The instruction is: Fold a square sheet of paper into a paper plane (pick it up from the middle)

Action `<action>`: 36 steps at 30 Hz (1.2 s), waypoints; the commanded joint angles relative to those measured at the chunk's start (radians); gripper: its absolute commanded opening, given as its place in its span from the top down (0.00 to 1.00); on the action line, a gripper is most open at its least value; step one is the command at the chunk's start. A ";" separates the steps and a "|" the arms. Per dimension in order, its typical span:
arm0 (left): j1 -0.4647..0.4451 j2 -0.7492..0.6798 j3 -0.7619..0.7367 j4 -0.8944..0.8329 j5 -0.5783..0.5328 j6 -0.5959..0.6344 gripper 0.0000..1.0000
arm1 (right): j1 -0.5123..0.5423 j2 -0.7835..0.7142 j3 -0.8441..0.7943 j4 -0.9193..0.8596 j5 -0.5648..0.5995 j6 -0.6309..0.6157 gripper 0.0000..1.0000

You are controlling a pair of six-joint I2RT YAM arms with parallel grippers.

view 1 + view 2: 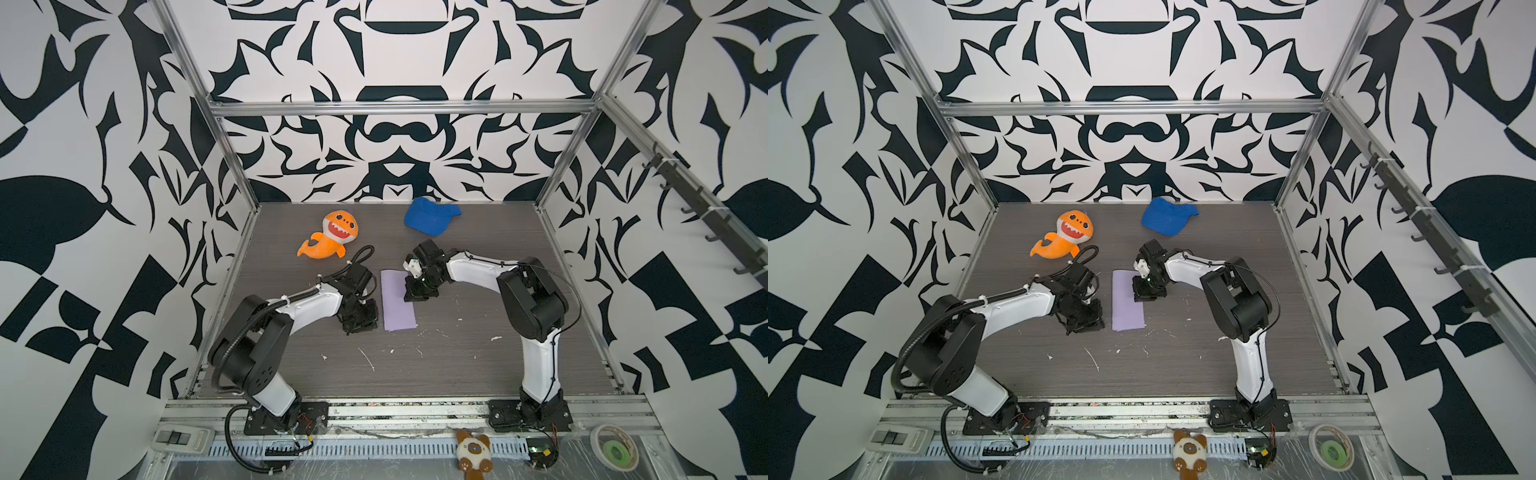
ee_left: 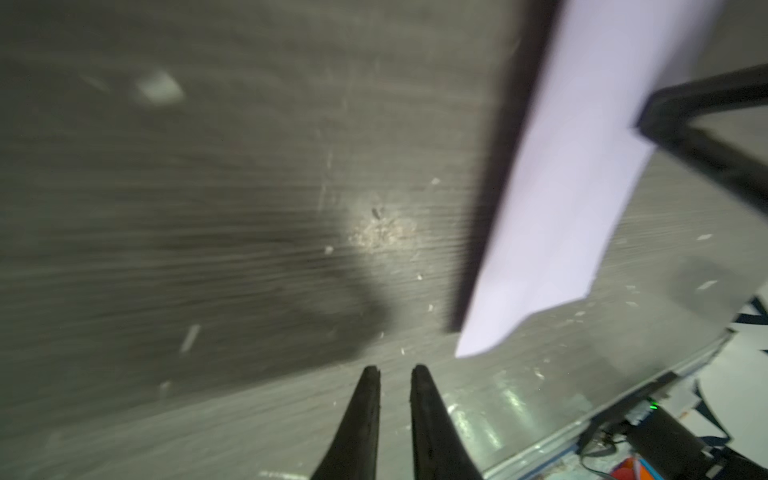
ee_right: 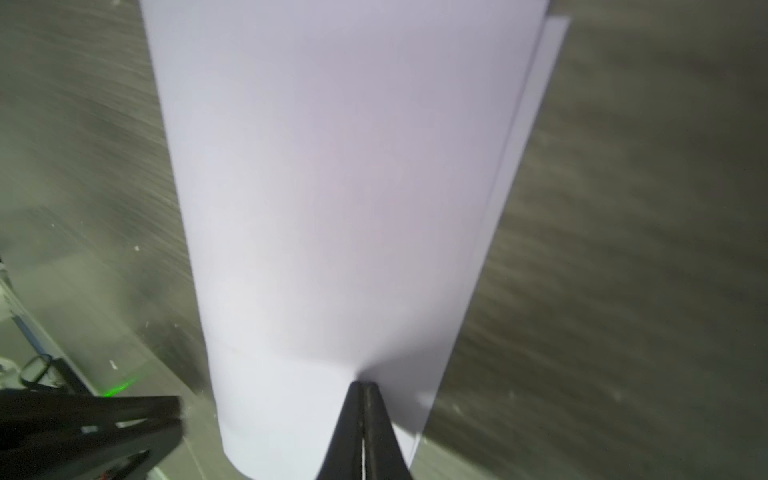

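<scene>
The square sheet of paper [image 1: 397,303] [image 1: 1126,305] lies on the dark table folded double into a narrow pale-lavender rectangle. In the right wrist view the paper [image 3: 332,187] shows two layers slightly offset along one long edge. My right gripper [image 1: 415,297] [image 1: 1144,297] [image 3: 361,384] is shut, its tips resting on top of the paper near its right edge. My left gripper [image 1: 359,326] [image 1: 1084,328] [image 2: 395,370] hangs just left of the paper [image 2: 582,187], slightly open with nothing between its fingers. No paper plane is in view.
An orange plush shark [image 1: 330,237] and a blue cap [image 1: 430,216] lie at the back of the table. Small white scraps dot the front of the table [image 1: 457,365]. A small plush toy [image 1: 471,453] and a tape roll [image 1: 615,451] sit on the front rail.
</scene>
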 commanded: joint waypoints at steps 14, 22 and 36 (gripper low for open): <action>0.087 0.207 0.192 0.298 0.148 -0.024 0.79 | -0.003 0.113 0.135 -0.111 0.102 -0.564 0.92; 0.088 0.274 0.196 0.252 0.122 0.019 0.82 | -0.002 0.140 0.172 -0.137 0.117 -0.550 0.92; 0.088 0.309 0.140 0.261 0.095 0.025 0.84 | -0.004 -0.022 0.241 -0.129 0.030 -0.203 0.84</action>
